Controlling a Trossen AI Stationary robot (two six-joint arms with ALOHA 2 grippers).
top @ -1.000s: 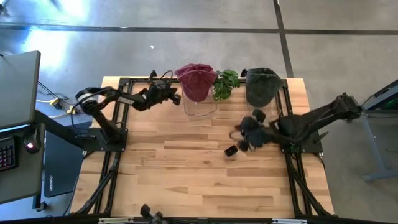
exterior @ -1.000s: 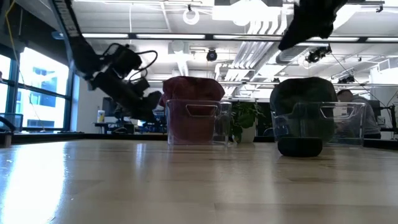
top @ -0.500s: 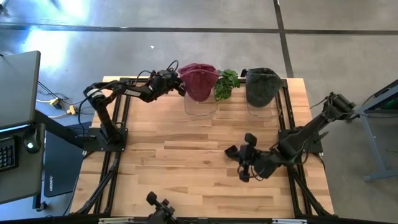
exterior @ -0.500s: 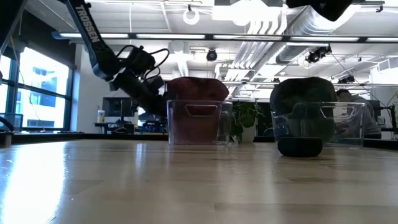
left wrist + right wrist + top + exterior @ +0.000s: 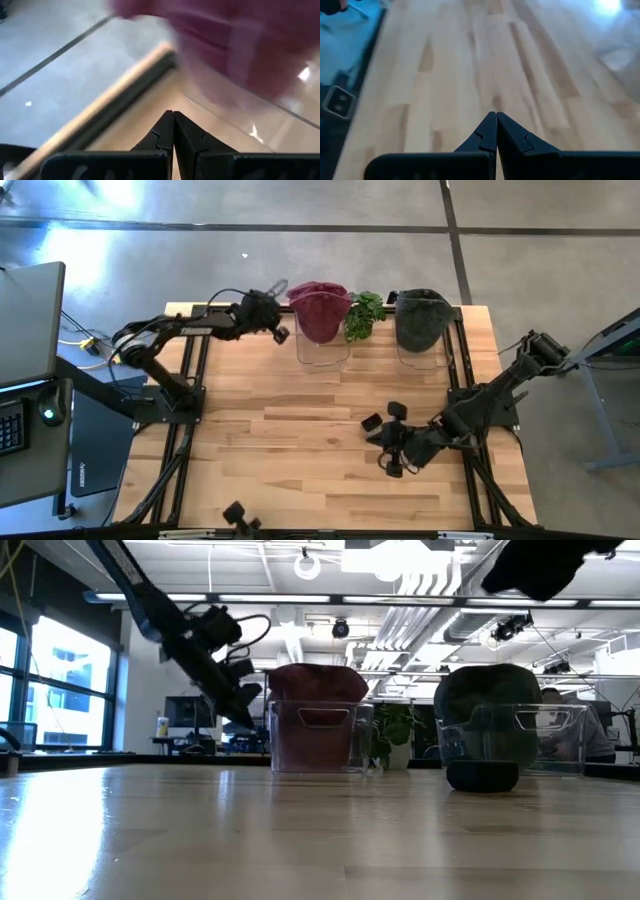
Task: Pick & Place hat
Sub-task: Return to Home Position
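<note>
A maroon hat (image 5: 319,310) sits on top of a clear bin (image 5: 318,740) at the table's far edge; it shows blurred in the left wrist view (image 5: 240,40). A dark hat (image 5: 420,318) fills a second clear bin (image 5: 520,735) to its right. My left gripper (image 5: 276,322) hovers just left of the maroon hat, above the table, fingers shut (image 5: 173,120). My right gripper (image 5: 388,450) hangs over the bare wood right of the table's middle, shut (image 5: 496,120), holding nothing.
A small green plant (image 5: 364,315) stands between the two bins. Black frame rails (image 5: 190,380) run along the table's left and right sides. Bare wood (image 5: 290,440) spreads across the middle and near part. A desk with a keyboard (image 5: 15,420) stands off the left side.
My right gripper has swung from near the dark hat's bin toward the table's near edge. My left gripper moved toward the far edge and the maroon hat, then drew back slightly to the left. The maroon hat has shifted slightly to the right; the dark hat has stayed in place.
</note>
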